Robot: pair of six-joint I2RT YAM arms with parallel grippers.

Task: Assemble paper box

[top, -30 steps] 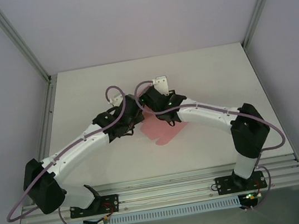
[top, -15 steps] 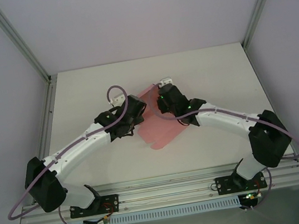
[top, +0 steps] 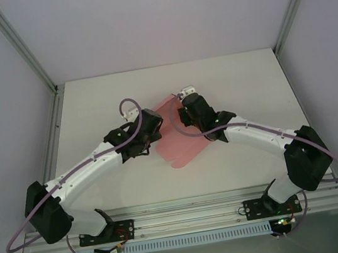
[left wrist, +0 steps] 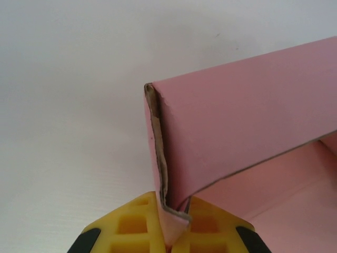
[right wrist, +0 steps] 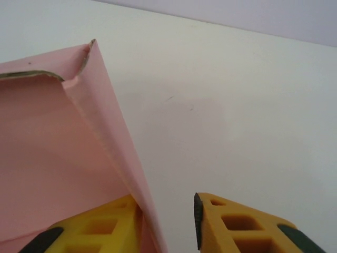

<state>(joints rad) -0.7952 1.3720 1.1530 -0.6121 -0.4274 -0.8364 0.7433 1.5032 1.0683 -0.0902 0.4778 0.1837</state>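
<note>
Two robot arms meet over a pink paper box (top: 183,146), partly folded, held up above the middle of a white table (top: 239,84).

The left gripper (left wrist: 172,220) has its yellow fingers (left wrist: 138,224) pressed together on a bottom corner of the box, where one wall stands upright and shows a raw brown edge. The right gripper (right wrist: 166,208) is at the box's far end with its jaws apart. A raised pink wall runs down between them, close against the left-hand finger (right wrist: 100,226), possibly touching it, though the close view is too tight to be sure. The other finger (right wrist: 237,226) stands clear over bare table. The near tabs of the box lie flat.
</note>
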